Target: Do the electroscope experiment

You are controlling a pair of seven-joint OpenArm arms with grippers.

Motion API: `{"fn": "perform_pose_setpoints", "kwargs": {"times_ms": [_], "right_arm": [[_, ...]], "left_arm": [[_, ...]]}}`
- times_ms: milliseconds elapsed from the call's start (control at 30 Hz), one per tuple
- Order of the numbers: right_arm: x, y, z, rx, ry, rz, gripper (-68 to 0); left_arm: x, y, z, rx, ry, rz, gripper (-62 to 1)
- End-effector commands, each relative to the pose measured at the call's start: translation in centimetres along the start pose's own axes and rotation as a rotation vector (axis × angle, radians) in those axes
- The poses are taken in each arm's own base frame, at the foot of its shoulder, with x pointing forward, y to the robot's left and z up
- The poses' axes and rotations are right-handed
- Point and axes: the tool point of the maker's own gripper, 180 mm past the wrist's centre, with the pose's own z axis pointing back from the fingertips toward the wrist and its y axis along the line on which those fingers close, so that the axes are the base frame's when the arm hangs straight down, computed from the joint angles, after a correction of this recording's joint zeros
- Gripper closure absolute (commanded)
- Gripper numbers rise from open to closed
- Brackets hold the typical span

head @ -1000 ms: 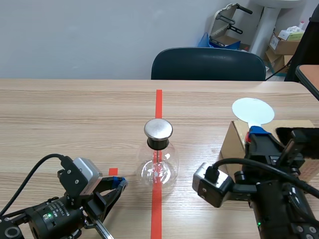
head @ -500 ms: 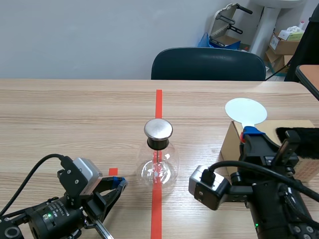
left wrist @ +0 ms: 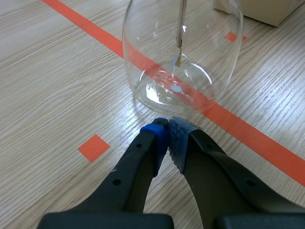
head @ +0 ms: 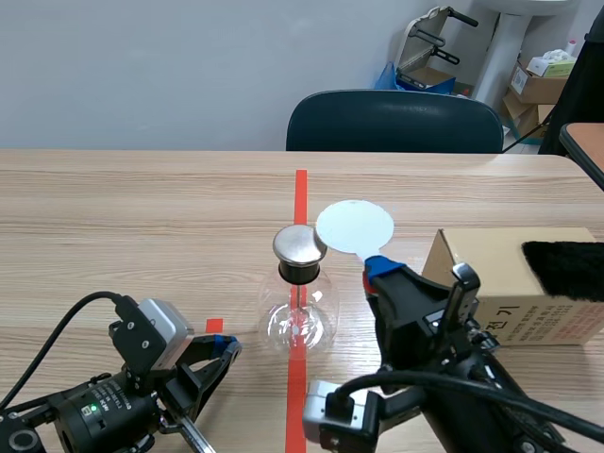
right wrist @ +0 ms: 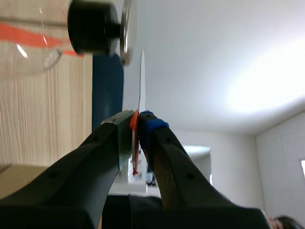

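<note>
Your right arm point(head: 453, 377), jaws clamped on the stem of the white disc point(head: 354, 226), holds it flat just beside the metal cap point(head: 300, 244) of the glass electroscope point(head: 300, 316) at mid-tabletop point(head: 142, 217), apparently to pass charge to the leaf inside. Whether they touch cannot be told. Your left arm point(head: 113, 406) lies low near the flask, jaws closed on nothing.

On my feed there's a wooden desk point(head: 142, 198) with a dark blue chair point(head: 394, 121) tucked in at the far side. A cardboard box point(head: 500, 266) sits on the desk's right. More boxes point(head: 540, 85) are piled back in the room's corner.
</note>
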Motion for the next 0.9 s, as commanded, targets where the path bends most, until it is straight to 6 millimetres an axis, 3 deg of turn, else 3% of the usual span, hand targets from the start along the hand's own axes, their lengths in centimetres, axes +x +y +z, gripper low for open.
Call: {"fn": "perform_pose_setpoints", "kwargs": {"times_ms": [0,367,867], "right_arm": [[-0.1,-1.0,-0.4,-0.036,-0.021,0.018,-1.3],[3.1,-0.9,0.0,-0.034,-0.197,0.021,-1.3],[3.4,-0.9,0.0,-0.034,-0.216,0.021,-1.3]], "left_arm": [[1.0,-0.5,-0.3,-0.013,-0.036,0.005,-2.7],[1.0,-0.5,-0.3,-0.013,-0.036,0.005,-2.7],[1.0,-0.5,-0.3,-0.013,-0.036,0.005,-2.7]]}}
